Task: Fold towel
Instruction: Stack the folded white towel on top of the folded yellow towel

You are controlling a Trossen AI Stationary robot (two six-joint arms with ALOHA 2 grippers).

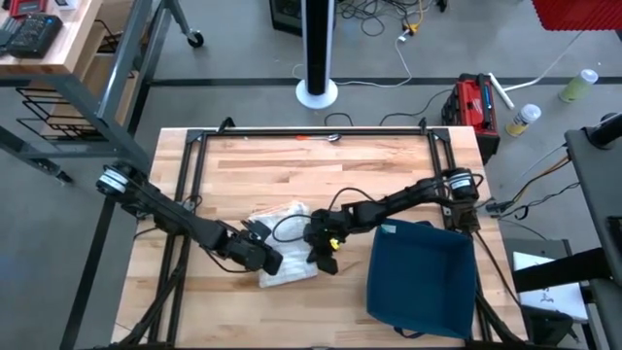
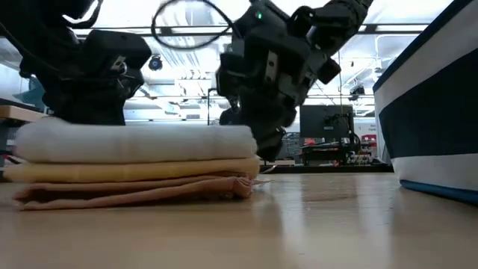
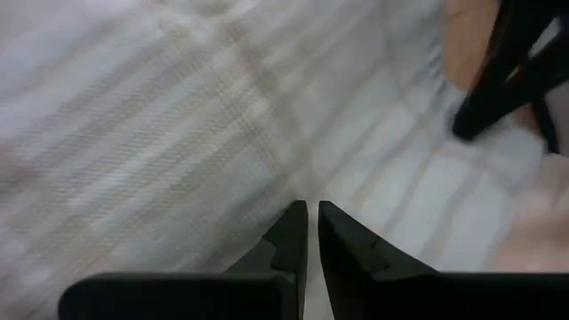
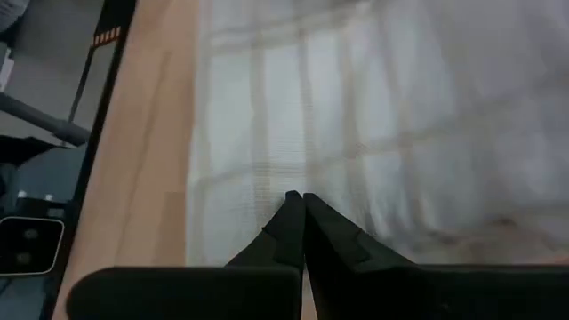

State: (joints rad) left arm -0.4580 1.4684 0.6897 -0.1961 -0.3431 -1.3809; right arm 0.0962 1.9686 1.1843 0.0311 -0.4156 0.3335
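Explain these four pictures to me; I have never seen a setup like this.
This is a robot with two dark arms at a wooden table, folding a towel. One picture looks straight down from above, one looks level across the tabletop, and two come from cameras on the arms' wrists.

A stack of folded towels lies on the table; the level view shows a white one on top with a yellow and a tan one under it. A blue bin stands beside the stack.

The left gripper and the right gripper are both over the white towel. The right one is shut; the left shows a thin gap. I cannot see cloth pinched in either.
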